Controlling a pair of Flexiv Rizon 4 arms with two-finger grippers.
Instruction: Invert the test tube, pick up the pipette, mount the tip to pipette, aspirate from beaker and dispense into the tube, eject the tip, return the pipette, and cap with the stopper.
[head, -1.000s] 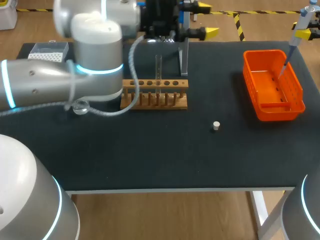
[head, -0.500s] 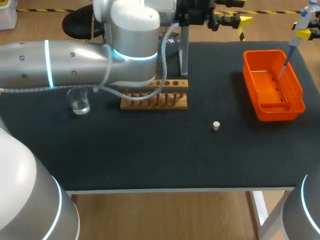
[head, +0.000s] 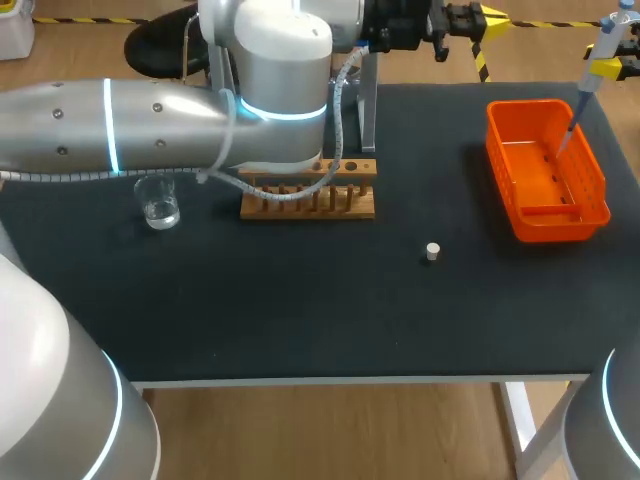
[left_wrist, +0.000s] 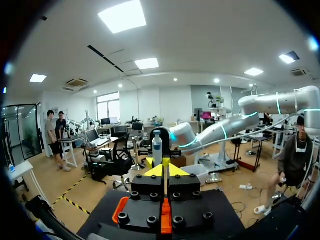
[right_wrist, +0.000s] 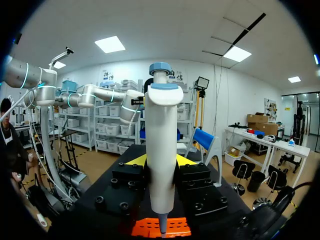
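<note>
Orange tray (head: 497, 160) stands at the table's right side, with the pipette (right_wrist: 161, 130) held over it. The right gripper (right_wrist: 161, 161) clamps the pipette body from two sides, with its fingers spread to the body's width.

Pipette long axis: near upright, plunger end up, nozzle down and leaning slightly toward the tray's interior. In the right wrist view, orange shows straight under the nozzle. Whether a disposable tip is fitted cannot be confirmed, as the nozzle end is too thin to resolve. If one is fitted, the step in hand is probably tip ejection, and the release calls for no sideways travel.

The left gripper (left_wrist: 164, 170) hangs above the table's far edge, beyond the wooden rack (head: 310, 200). Its fingers are drawn together on nothing, and it is well apart from the tray. The stopper (head: 432, 251) lies on the mat between rack and tray.

Legible writing on pipette, tray, rack or stopper: none.
</note>
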